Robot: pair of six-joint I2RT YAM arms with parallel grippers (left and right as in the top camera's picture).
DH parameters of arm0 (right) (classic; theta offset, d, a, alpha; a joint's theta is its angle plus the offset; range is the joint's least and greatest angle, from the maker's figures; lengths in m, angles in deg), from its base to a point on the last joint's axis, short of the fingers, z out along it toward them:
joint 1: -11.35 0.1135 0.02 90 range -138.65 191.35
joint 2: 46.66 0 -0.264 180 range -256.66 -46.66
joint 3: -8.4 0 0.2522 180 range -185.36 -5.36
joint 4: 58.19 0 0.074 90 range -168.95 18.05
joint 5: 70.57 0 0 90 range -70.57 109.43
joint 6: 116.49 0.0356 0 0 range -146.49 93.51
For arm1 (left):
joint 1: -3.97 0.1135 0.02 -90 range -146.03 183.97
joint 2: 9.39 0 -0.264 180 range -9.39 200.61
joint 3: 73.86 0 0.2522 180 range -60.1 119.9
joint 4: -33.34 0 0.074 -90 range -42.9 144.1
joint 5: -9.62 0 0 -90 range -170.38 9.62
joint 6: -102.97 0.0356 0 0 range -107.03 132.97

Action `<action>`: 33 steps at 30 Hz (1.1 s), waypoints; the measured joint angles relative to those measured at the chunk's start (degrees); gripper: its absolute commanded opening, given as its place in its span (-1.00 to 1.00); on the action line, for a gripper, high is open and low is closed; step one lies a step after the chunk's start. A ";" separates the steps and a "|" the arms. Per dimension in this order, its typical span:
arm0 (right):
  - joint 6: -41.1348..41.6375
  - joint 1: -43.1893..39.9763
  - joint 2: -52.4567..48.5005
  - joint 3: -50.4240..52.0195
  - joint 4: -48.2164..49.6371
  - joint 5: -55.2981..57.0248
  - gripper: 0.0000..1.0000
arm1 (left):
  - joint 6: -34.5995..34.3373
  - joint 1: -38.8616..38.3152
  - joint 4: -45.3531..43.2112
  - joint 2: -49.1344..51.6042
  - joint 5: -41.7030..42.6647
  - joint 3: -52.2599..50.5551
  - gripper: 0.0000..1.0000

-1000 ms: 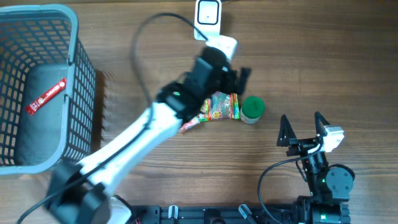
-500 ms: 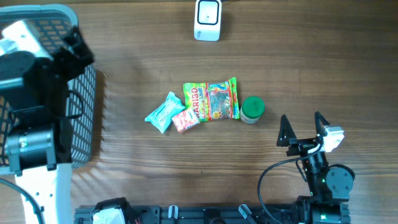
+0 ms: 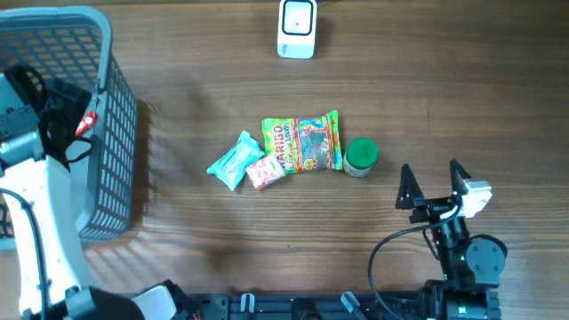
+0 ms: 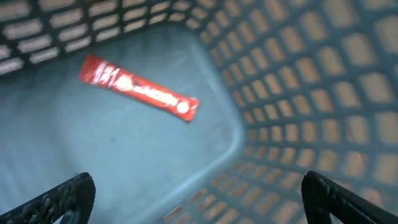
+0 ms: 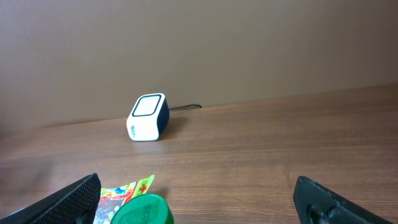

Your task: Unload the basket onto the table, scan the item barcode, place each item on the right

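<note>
Three crinkly packets [image 3: 302,144], one round jar [image 3: 361,156], one boxy scanner [image 3: 297,27], one mesh basket [image 3: 116,151] holding one sachet [image 4: 138,87]. Spread open: left fingers [image 4: 56,196], right fingers [image 5: 68,196].

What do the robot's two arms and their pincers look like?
The left arm has a long white link with a thin black cable running along it, and a black head. The right arm is black, with a small white block near its wrist and a black cable looping out. The left gripper and right gripper each have two black, pointed fingers.
</note>
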 measured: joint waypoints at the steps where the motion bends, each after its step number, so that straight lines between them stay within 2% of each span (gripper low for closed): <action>1: 0.00 0.00 0.00 0.00 0.00 0.00 0.99 | -2.01 1.16 0.85 1.22 -0.07 0.00 1.00; 4: 0.00 0.00 0.00 0.00 0.02 0.00 0.99 | -8.17 5.20 1.70 5.07 -0.09 0.00 1.00; 6: 0.00 0.00 0.00 0.00 0.02 0.00 1.00 | -11.21 8.17 -0.90 7.78 -0.09 0.00 1.00; 12: 0.00 0.00 0.00 0.00 0.02 0.00 0.99 | -13.03 9.55 -8.22 10.54 -0.33 0.00 0.99; 13: 0.00 0.00 0.00 0.00 0.00 0.00 0.99 | -13.44 9.46 -10.91 11.98 -0.28 0.02 0.93; 15: 0.00 0.00 0.00 0.00 0.02 0.00 0.99 | -14.29 9.20 -13.55 14.47 -0.33 0.02 -0.03; 16: 0.00 0.00 0.00 0.00 0.00 0.00 0.99 | -15.17 8.76 -17.05 16.48 -0.33 0.04 -0.35; 17: 0.00 0.00 0.00 0.00 0.00 0.00 0.99 | -15.65 8.39 -18.91 18.12 -0.33 0.09 -0.53; 18: 0.00 0.00 0.00 0.00 0.02 0.00 0.99 | -15.76 8.13 -20.65 18.91 -0.31 0.09 -0.89; 20: 0.00 0.00 0.00 0.00 0.00 0.00 0.99 | -16.50 6.29 -26.29 23.69 -0.22 0.07 -0.92; 24: 0.00 0.00 0.00 0.00 0.00 0.00 1.00 | -17.05 3.69 -27.89 27.65 -0.04 0.07 -0.92; 27: 0.00 0.00 0.00 0.00 0.02 0.00 0.99 | -18.78 3.28 -25.70 31.36 -0.09 0.13 -0.92; 31: 0.00 0.00 0.00 0.00 0.02 0.00 1.00 | -19.32 3.28 -21.46 31.36 0.00 1.25 -0.92; 33: 0.00 0.00 0.00 0.00 0.02 0.00 0.99 | -19.39 3.28 -15.26 30.84 0.61 2.32 -0.92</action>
